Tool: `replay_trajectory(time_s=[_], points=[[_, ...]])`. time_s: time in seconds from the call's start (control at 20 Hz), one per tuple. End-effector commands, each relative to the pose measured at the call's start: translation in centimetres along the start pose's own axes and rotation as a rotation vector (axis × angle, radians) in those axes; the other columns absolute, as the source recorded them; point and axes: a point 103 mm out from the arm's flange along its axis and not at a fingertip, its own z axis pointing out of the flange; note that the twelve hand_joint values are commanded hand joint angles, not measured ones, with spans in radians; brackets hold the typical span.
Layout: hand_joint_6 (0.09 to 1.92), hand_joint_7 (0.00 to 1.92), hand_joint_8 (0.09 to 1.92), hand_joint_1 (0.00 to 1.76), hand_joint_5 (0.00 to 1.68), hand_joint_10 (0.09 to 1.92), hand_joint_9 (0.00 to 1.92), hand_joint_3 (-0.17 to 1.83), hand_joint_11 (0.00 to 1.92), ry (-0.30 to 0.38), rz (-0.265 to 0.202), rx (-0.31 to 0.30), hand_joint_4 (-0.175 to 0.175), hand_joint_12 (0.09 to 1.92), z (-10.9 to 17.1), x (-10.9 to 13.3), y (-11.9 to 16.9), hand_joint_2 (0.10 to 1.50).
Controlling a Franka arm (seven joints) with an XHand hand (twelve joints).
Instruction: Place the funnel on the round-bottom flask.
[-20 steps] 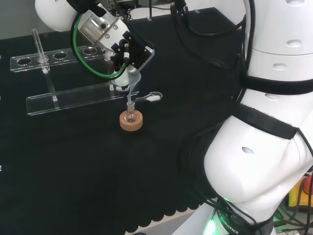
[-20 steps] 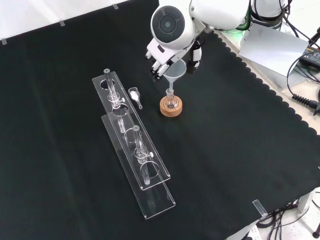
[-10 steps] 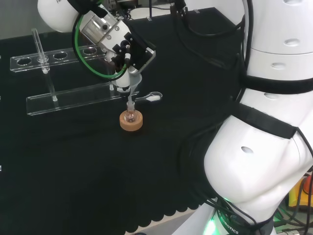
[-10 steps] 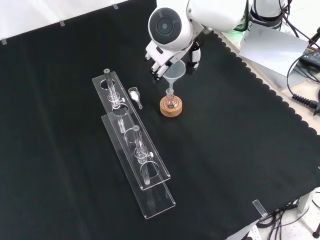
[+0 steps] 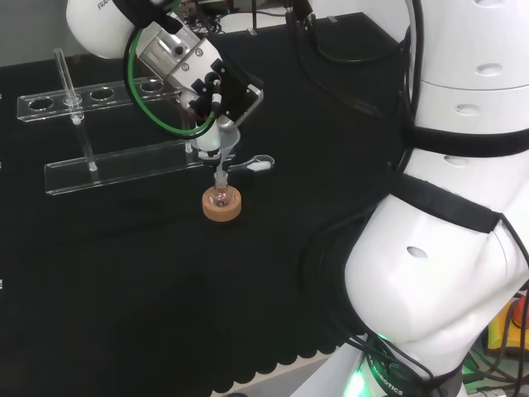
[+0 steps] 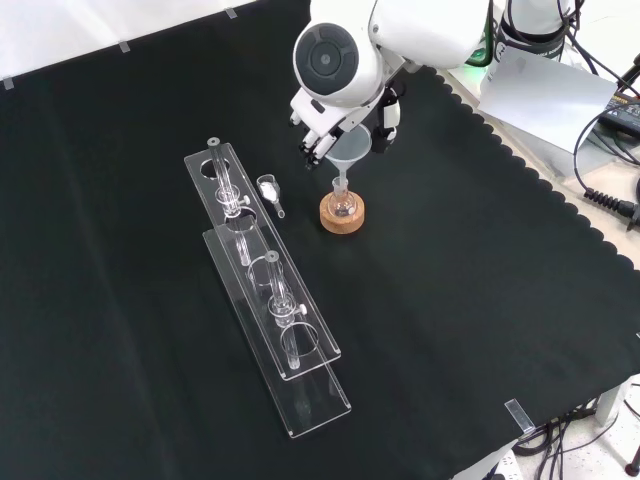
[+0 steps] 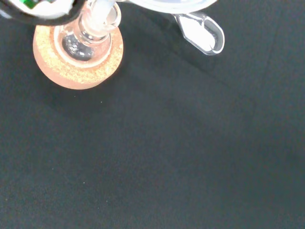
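A small round-bottom flask (image 5: 220,197) sits in a cork ring (image 5: 221,209) on the black cloth; in the front view the flask (image 6: 342,204) is at centre. A clear funnel (image 5: 225,143) stands above it with its stem in the flask's neck. The hand (image 5: 221,89) hangs just over the funnel, its fingers curled about the rim. In the front view the fingers (image 6: 314,143) flank the funnel (image 6: 348,149). Close up in the wrist view, the funnel stem (image 7: 102,11) enters the flask (image 7: 78,44).
A clear plastic spoon (image 5: 257,163) holding white powder lies beside the cork ring. One long clear rack (image 6: 262,272) with test tubes lies to the left in the front view. The arm's white links (image 5: 446,215) stand at the head view's right.
The hand and wrist have shifted slightly down in the head view. The funnel has settled a little lower over the flask.
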Motion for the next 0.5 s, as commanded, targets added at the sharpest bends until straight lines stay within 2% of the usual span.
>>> replay_trajectory(time_s=[0.05, 0.5], points=[[0.60, 0.69, 0.55, 0.86, 0.65, 0.31, 1.13, 0.65, 0.68, 0.005, -0.005, 0.003, -0.005, 1.19, 0.39, 0.09, 0.32, 0.74], [0.60, 0.68, 0.55, 0.86, 0.64, 0.31, 1.11, 0.65, 0.67, 0.010, -0.011, 0.006, -0.007, 1.19, 0.68, 0.17, 0.79, 0.74]])
